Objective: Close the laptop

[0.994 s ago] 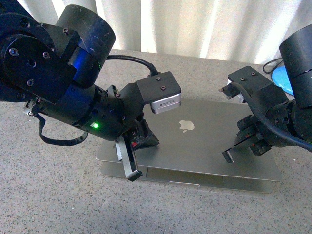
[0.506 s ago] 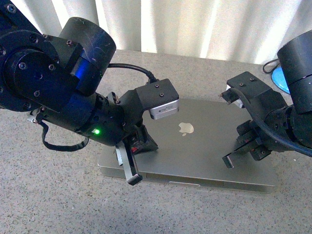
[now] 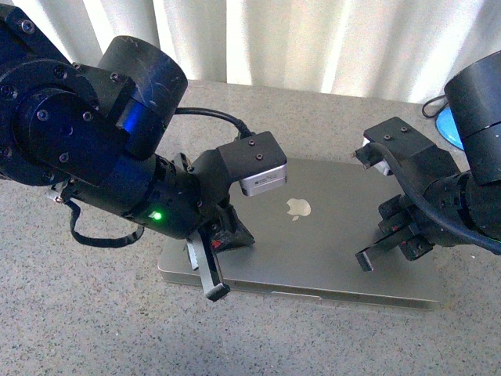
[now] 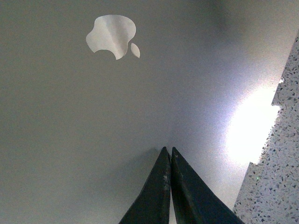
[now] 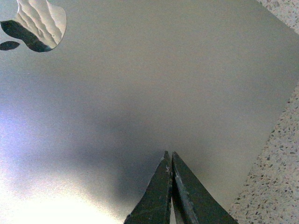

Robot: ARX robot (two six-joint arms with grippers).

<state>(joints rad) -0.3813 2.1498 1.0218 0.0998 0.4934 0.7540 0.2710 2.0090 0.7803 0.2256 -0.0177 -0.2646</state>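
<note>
The grey speckled worktop (image 3: 86, 329) carries one laptop (image 3: 337, 243), which lies in the middle of it with its long axis running from the left edge to the right edge. Its lid (image 5: 154, 84) is down and seems flat on the base; at the near edge I see only a thin seam, so I judge the closing is nearly or fully done. There are two arms, one at each side. The laptop is directly under both grippers. The left gripper (image 3: 213, 288) has its fingers pressed together, and its tip is over the left part of the lid. The right gripper (image 3: 365, 260), also pressed together, is over the right part of the lid. Whether either tip touches the metal I cannot tell. Any last push must go straight down. One white logo (image 3: 297, 207) sits between them.
</note>
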